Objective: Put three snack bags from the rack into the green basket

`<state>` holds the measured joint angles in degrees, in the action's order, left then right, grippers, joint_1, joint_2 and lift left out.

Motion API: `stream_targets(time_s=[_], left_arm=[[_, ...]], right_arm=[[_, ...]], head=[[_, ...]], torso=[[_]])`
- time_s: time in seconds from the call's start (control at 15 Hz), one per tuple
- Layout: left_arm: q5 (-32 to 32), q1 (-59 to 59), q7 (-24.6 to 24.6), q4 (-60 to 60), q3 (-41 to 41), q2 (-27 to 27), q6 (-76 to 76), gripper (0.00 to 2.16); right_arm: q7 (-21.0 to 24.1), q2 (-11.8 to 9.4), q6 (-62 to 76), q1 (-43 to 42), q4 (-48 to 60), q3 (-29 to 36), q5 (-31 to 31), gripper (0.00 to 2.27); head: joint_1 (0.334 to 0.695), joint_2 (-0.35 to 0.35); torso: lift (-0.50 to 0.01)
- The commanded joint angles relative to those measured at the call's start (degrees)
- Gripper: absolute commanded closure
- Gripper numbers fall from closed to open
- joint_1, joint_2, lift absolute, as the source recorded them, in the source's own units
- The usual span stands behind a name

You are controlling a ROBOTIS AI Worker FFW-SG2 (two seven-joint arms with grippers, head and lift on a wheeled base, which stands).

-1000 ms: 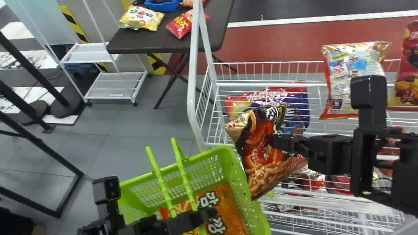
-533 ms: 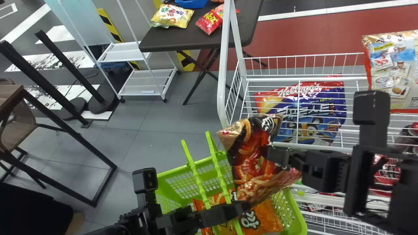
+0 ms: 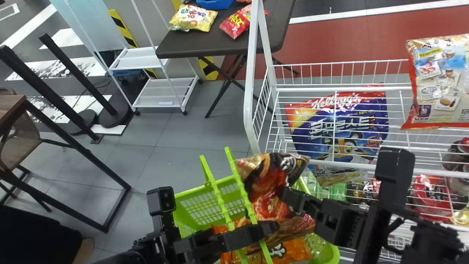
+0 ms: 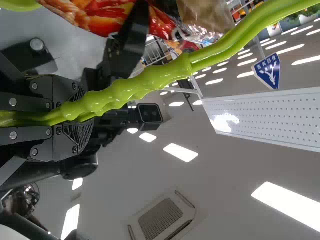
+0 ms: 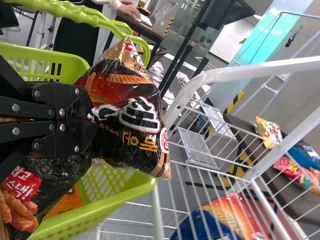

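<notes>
Ok so your right gripper (image 3: pixel 285 194) has its jaws closed on one dark red bag (image 3: pixel 264 205), creased where they pinch it. Long axis runs crosswise to those jaws: one end points up and away from you past the tips, the other slants down over the basket (image 3: pixel 199 207). Your left gripper (image 3: pixel 272 227) is clamped on a handle (image 4: pixel 145 87), one of two green ones. I count at least one orange bag (image 3: pixel 298 250) in the basket, below both sets of jaws, plus one blue bag (image 3: pixel 307 135) on the rack (image 3: pixel 249 91) beyond the right jaws. All three bags have big lettering
</notes>
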<state>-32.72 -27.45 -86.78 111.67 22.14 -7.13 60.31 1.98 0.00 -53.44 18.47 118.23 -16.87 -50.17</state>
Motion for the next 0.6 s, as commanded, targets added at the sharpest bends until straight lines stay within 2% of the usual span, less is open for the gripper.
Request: stream_targets(time_s=[0.0,0.2,0.27,0.4,0.53], left_arm=[[-0.1,0.0,0.0,-0.2,0.0,0.1,-0.1,2.15],[-0.1,0.0,0.1,-0.3,0.1,0.1,0.1,2.15],[-0.1,0.0,0.3,-0.3,0.1,0.1,0.1,2.15],[-0.1,0.0,0.6,-0.3,0.1,0.1,-0.1,2.15],[-0.1,0.0,0.6,-0.2,0.3,0.1,0.1,2.15]], right_arm=[[0.4,0.1,-0.3,0.5,-0.5,-0.4,-2.4,2.25],[0.9,0.1,-0.5,0.6,-0.5,0.3,-3.7,2.20],[0.7,0.1,-1.9,0.6,-0.5,0.7,-3.9,1.89],[0.8,0.1,-6.1,1.0,-0.1,1.8,-5.4,0.00],[0.8,0.1,-6.6,1.2,0.1,2.5,-6.2,0.00]], head=[[0.695,0.350],[0.695,0.350],[0.695,0.350],[0.695,0.350],[0.695,0.350]], torso=[[0.000],[0.000],[0.000],[0.000],[0.000]])
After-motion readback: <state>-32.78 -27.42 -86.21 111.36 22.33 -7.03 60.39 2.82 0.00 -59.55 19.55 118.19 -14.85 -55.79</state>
